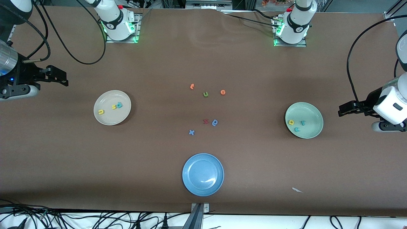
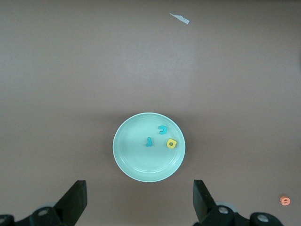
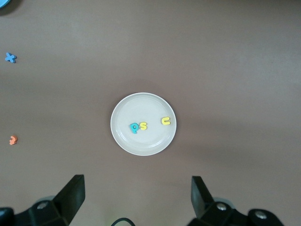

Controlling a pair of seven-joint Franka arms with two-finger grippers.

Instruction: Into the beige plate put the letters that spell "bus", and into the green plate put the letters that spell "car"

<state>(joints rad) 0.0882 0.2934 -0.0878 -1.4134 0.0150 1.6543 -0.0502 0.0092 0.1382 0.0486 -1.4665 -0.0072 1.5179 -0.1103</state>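
- The left pincer [image 2: 140, 200] is up in the air at the left arm's end of the table [image 1: 203, 63], its fingers spread wide and holding nothing.
- Just off it lies the green plate [image 1: 313, 127], carrying the yellow "a" [image 1: 291, 122], the teal "c" [image 1: 297, 129] and the teal "r" [image 1: 303, 122].
- The right pincer [image 3: 138, 197] is up in the air at the right arm's end, likewise spread and bare.
- Near it sits the beige plate [image 1: 106, 119], with the yellow "u" [image 1: 101, 112], the yellow "s" [image 1: 113, 107] and the teal "b" [image 1: 119, 105]; "s" and "b" touch.
- Between the two pincers, loose letters lie mid-table, with a blue plate [image 1: 190, 183] nearer the front camera.
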